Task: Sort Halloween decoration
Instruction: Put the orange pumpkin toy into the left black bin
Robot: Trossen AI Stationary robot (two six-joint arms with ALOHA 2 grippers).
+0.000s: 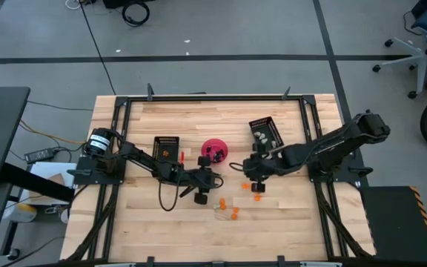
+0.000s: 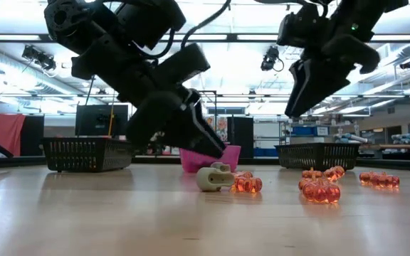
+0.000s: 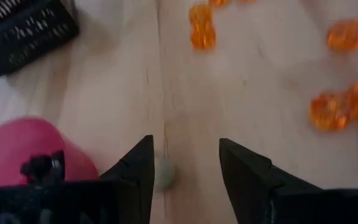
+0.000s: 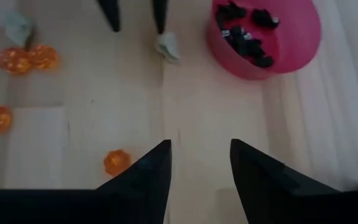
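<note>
Halloween decorations lie on the wooden table: orange trinkets (image 1: 234,211) (image 2: 322,190) near the middle front, and a whitish-grey one (image 2: 212,178) by them. Black trinkets (image 4: 244,31) fill the pink bowl (image 1: 213,150). My left gripper (image 3: 185,168) is open, low over the table beside the bowl. A whitish-grey trinket (image 3: 163,172) lies on the table between its fingers, close against one finger. My right gripper (image 4: 201,165) is open with nothing between its fingers. It hangs above the table (image 2: 312,85), right of the bowl, pointing down over an orange trinket (image 4: 117,162). My left gripper has the whitish-grey trinket (image 4: 166,46) right at the inner side of one finger (image 3: 138,168); I cannot tell whether the finger touches it. The fingers slant down from the table's left, and the trinket rests on the table.
A black tray (image 1: 167,148) stands left of the bowl, another (image 1: 265,132) at the far right with whitish pieces in it. More orange trinkets (image 3: 340,109) lie ahead of my left gripper. The table's near half is mostly bare wood.
</note>
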